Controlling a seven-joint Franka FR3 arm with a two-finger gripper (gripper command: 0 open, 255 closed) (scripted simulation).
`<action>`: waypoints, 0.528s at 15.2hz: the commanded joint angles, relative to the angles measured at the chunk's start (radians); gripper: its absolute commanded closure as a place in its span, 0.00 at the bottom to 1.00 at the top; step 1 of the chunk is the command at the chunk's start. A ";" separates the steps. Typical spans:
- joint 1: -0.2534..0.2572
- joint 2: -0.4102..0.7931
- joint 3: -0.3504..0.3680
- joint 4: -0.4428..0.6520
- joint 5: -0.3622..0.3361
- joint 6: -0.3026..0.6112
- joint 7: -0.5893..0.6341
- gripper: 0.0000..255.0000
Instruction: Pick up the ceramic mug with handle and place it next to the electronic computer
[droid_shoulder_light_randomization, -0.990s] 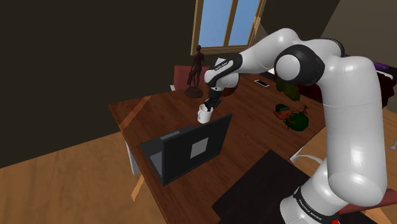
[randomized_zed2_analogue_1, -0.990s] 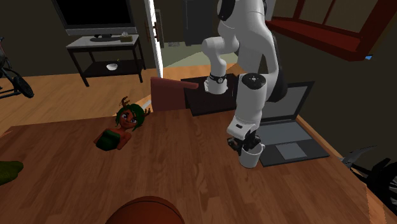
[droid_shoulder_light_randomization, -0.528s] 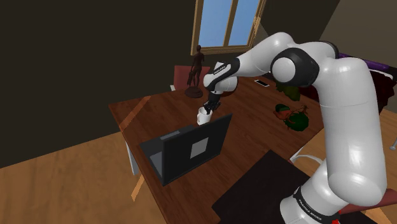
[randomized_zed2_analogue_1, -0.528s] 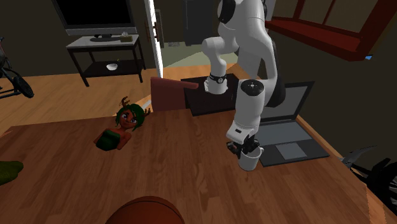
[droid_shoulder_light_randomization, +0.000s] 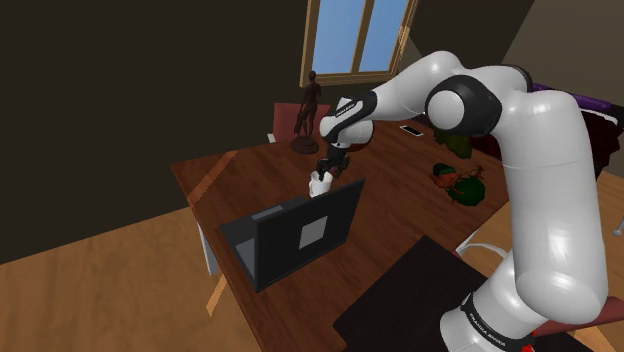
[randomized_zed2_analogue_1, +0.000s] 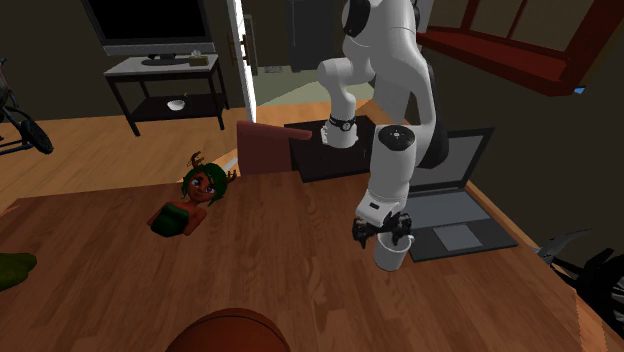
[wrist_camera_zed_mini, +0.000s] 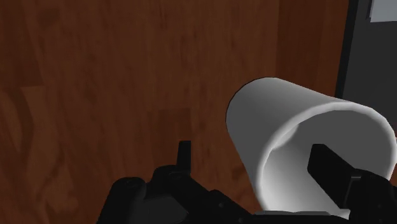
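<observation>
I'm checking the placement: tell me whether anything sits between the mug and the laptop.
Nothing visible does. The white mug stands on the wooden table close beside the laptop, with only bare tabletop between them.

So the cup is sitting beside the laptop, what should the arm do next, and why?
Probably raise the gripper straight up. Its fingers stand apart, one inside the white mug without clasping its wall, and the mug stands on the table beside the laptop. A straight rise should clear the rim without tipping it.
</observation>
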 joint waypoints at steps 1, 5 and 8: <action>0.000 0.000 0.000 0.000 0.000 0.000 0.000 0.00; 0.010 -0.068 -0.021 0.000 -0.027 -0.066 0.016 0.00; 0.013 -0.085 -0.026 0.002 -0.034 -0.085 0.021 0.00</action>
